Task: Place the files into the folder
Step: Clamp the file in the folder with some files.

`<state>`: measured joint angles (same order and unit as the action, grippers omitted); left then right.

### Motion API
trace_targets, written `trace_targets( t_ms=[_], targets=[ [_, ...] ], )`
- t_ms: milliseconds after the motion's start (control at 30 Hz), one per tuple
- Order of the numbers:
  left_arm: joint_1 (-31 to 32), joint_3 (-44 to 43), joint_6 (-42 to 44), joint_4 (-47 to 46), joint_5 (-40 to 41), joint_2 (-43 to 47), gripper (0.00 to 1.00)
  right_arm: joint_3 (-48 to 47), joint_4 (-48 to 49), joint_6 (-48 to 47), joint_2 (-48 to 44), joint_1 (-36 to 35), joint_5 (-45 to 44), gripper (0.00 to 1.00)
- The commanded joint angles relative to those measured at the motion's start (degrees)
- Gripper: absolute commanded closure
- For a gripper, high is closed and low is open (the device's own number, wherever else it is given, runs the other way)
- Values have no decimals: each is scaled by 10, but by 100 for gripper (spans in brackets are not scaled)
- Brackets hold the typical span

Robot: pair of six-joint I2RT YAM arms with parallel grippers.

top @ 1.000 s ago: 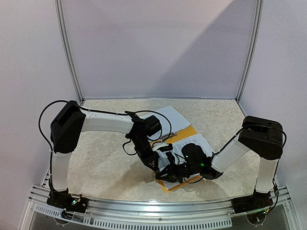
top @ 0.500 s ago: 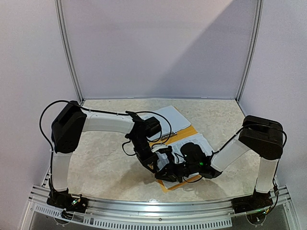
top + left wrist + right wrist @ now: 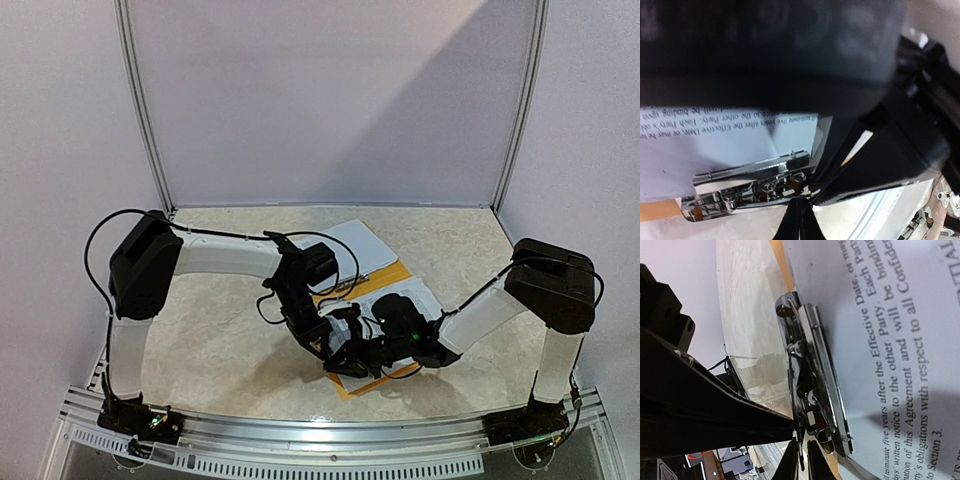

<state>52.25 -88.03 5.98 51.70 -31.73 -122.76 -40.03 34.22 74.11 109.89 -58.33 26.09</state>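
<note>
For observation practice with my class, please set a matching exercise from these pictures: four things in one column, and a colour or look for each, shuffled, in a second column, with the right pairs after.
Things
1. folder
2. metal clip
3. printed sheet
4. table

Colour or look
A. shiny silver
B. white with lines of black text
C. orange-yellow
D. beige, marbled

Pairs: 1-C, 2-A, 3-B, 4-D
</note>
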Motion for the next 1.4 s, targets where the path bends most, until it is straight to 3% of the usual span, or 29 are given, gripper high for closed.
trace_targets(
  t_ms=[0, 1000, 1367],
  targets=[
    [7, -12, -2, -28, 24, -22, 97, 4, -87, -11, 18, 11, -42, 93],
    [-1, 9, 3, 26, -4, 7, 98, 21, -102, -7, 11, 15, -56, 95],
    [-1, 15, 16, 33, 21, 21, 98, 21, -105, -8, 14, 16, -56, 95]
  ],
)
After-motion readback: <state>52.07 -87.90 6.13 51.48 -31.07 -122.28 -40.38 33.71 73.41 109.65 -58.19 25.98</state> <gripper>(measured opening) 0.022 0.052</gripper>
